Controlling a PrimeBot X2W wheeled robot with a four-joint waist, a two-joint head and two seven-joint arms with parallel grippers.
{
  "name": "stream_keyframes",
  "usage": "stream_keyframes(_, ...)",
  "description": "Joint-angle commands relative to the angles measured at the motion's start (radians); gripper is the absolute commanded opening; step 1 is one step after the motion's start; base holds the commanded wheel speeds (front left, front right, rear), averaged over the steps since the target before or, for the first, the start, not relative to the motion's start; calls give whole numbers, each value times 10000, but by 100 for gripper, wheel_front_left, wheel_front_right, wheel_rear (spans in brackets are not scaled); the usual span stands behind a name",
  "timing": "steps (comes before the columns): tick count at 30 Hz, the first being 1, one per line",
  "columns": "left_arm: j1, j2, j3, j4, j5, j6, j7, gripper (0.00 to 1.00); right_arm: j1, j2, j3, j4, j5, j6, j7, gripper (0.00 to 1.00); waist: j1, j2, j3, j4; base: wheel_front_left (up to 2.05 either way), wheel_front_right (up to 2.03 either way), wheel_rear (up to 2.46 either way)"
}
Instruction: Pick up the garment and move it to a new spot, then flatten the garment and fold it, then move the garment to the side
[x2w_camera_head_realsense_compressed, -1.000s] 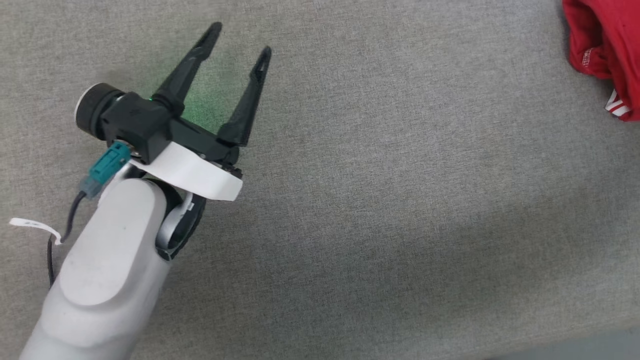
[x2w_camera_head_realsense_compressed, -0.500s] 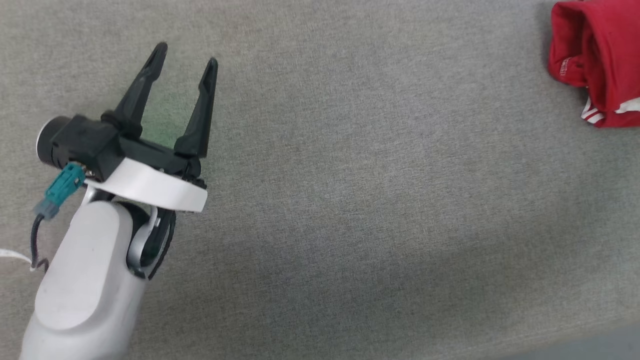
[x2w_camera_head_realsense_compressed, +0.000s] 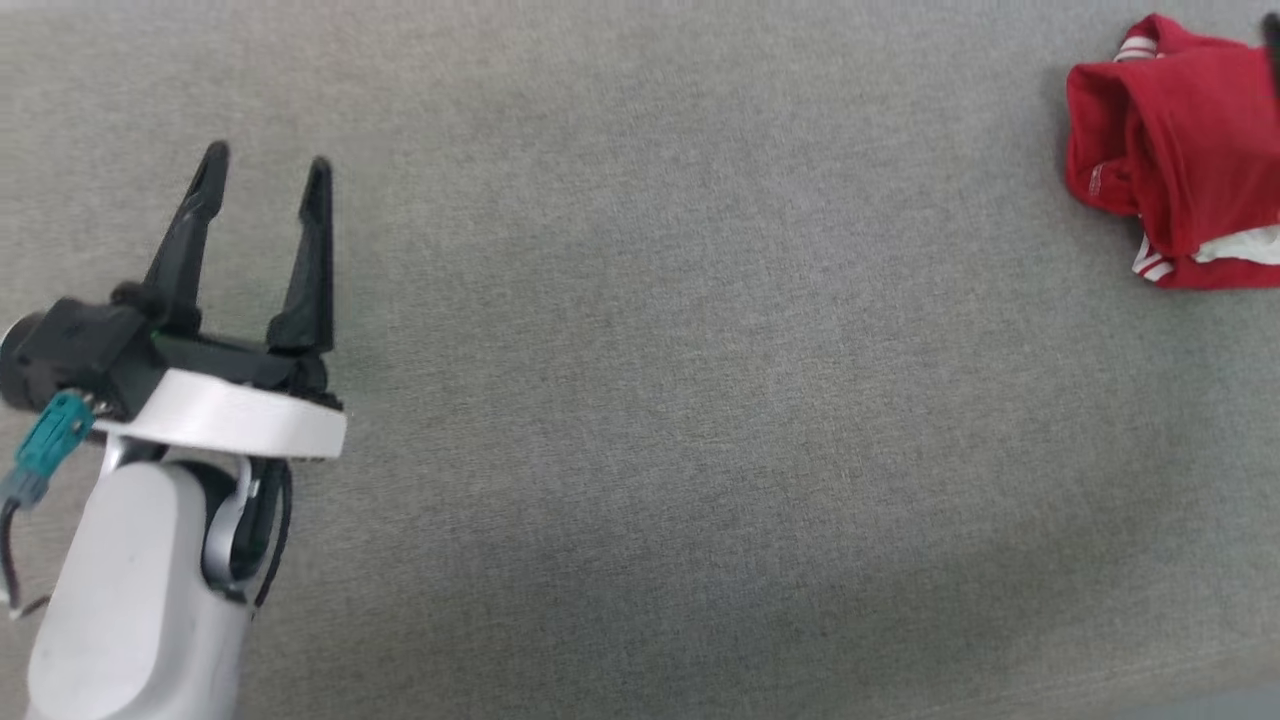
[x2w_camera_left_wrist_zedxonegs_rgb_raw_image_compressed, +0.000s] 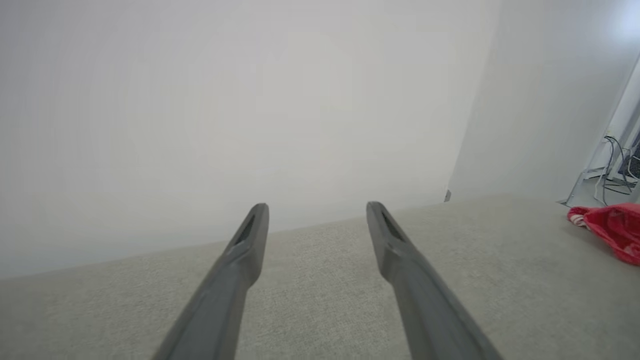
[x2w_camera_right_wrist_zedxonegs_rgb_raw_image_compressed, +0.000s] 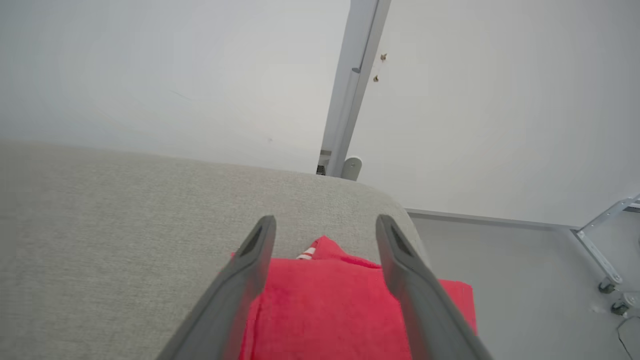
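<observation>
Head view has shifted — more garment (x2w_camera_head_realsense_compressed: 1170, 150) shows; left gripper (x2w_camera_head_realsense_compressed: 268, 165), right gripper (x2w_camera_right_wrist_zedxonegs_rgb_raw_image_compressed: 325, 225) jaws apart.

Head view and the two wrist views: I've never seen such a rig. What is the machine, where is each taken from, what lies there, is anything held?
It is a two-armed robot. The head view looks down from its head on a grey cloth-covered surface; the left gripper, two dark fingers, stands open and empty. Each wrist view looks along one gripper's fingers. The right gripper is open over the garment, a folded red shirt near the surface's corner. Nothing is held.
</observation>
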Motion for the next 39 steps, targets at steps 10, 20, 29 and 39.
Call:
stream_keyframes(10, 1490, -262, 1215, -608, 423, -29, -45, 100, 2238, 604, -2746, -2336, -1466, -24, -119, 100, 0, -1, -663, 378, 0, 0, 0)
stream_keyframes(20, 3062, -908, 2151, -1168, 718, -30, -45, 100, 5467, 1932, -5690, -4792, -3633, -21, -120, 100, 0, -1, -1395, 870, 0, 0, 0)
stream_keyframes(29, 4175, -1411, 2689, -1354, 747, -30, -45, 100, 7240, 2760, -6629, -5721, -4153, -21, -123, 100, 0, -1, -1967, 1190, 0, 0, 0)
stream_keyframes(39, 5139, -1854, 3091, -1388, 669, -30, -45, 100, 8847, 3386, -7241, -6474, -4471, -18, -122, 100, 0, -1, -2541, 1395, 0, 0, 0)
